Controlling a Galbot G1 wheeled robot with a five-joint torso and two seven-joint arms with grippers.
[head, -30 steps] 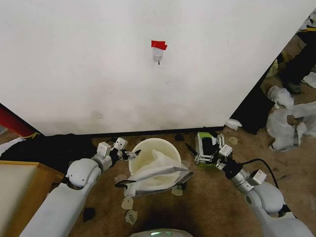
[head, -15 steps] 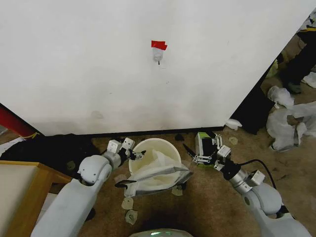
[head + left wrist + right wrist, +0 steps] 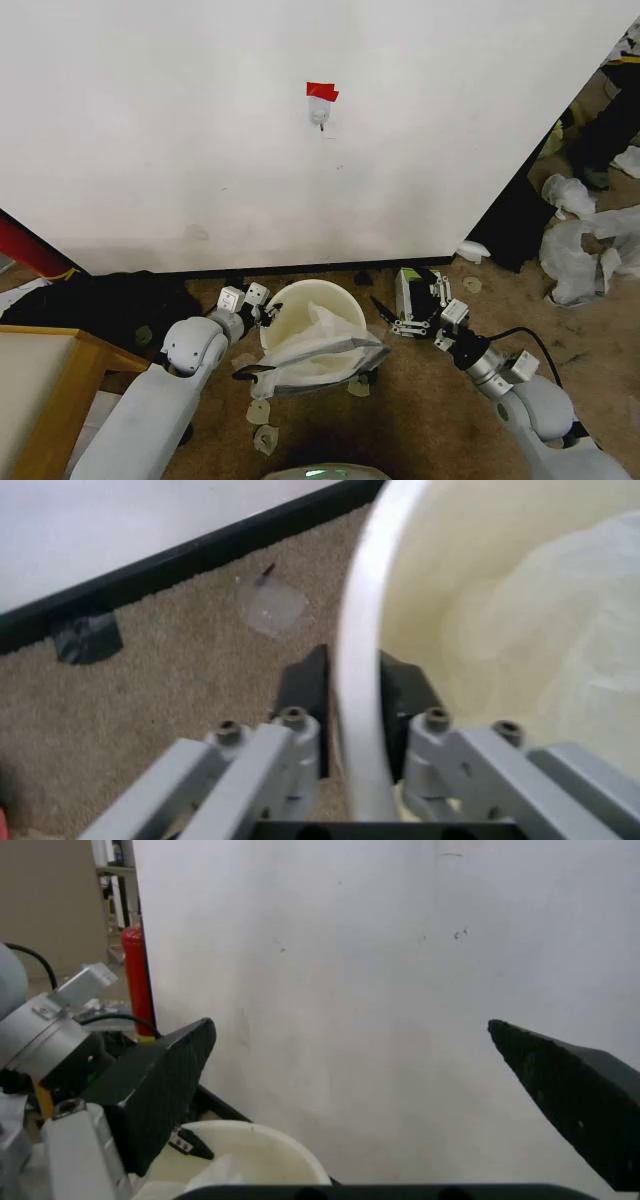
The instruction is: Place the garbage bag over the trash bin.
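Two grippers: both in play, one at the rim and one hanging back.
Left gripper [image 3: 352, 705]: it has swung in over the last second and now straddles the near-left rim of the trash bin [image 3: 300, 297]; fingers part open, one pad outside the wall, one inside, rim running between them, not yet pinched.
Right gripper [image 3: 350, 1065]: fingers spread wide on nothing, off to the bin's right side, just in front of the green and white box [image 3: 408, 291], having drifted slightly.
Garbage bag [image 3: 325, 345]: slumped half in the bin, well beyond the left fingertips; its front edge spills over the near rim toward the floor, unchanged.
Meaning: looks like the left arm is lining up to steady the bin; bag is not yet stretched over the rim.
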